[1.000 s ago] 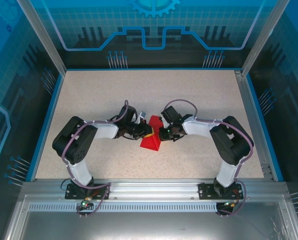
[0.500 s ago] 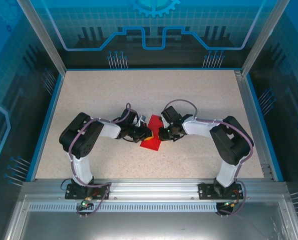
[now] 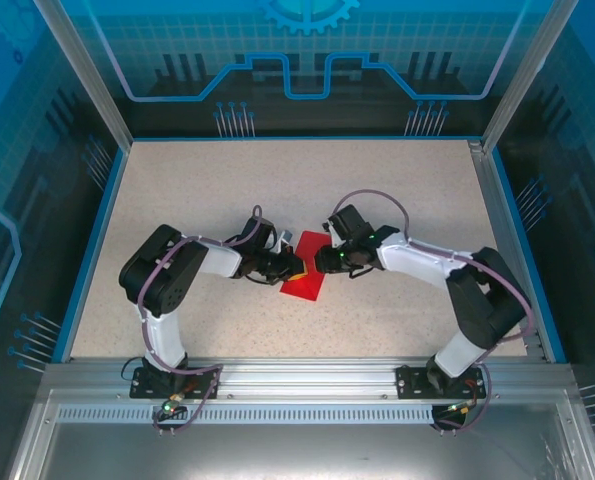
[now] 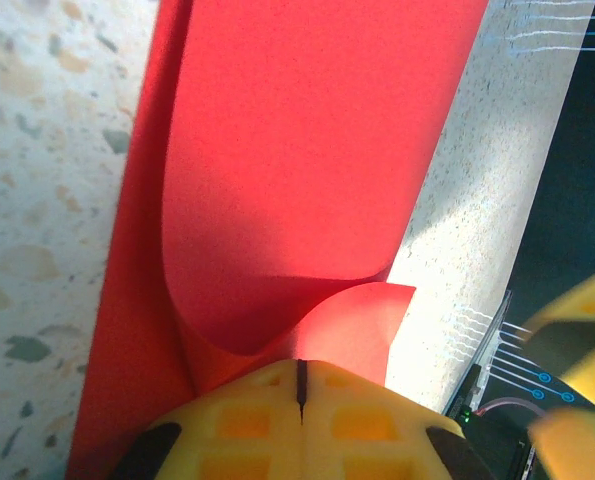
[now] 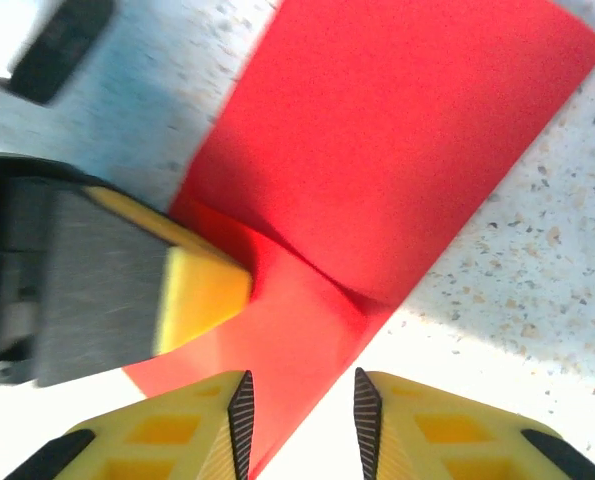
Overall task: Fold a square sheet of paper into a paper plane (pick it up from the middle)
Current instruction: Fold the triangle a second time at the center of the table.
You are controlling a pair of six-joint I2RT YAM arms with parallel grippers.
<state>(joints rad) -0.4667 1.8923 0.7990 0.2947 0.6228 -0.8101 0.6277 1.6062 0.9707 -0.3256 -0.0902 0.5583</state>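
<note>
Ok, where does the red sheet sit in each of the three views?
Top external: red sheet lies at the middle of the table.
Left wrist: it runs down the middle from the top edge.
Right wrist: it spans upper right to bottom centre.
Shared landmark: the left gripper, shut on the sheet's edge.

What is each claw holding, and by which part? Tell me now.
The left claw, shut, seems to pinch the red paper at its curled folded edge. The right claw stands open astride a corner, holding nothing.

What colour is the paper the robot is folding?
Bright red, all one colour. The right wrist view shows the paper best.
</note>
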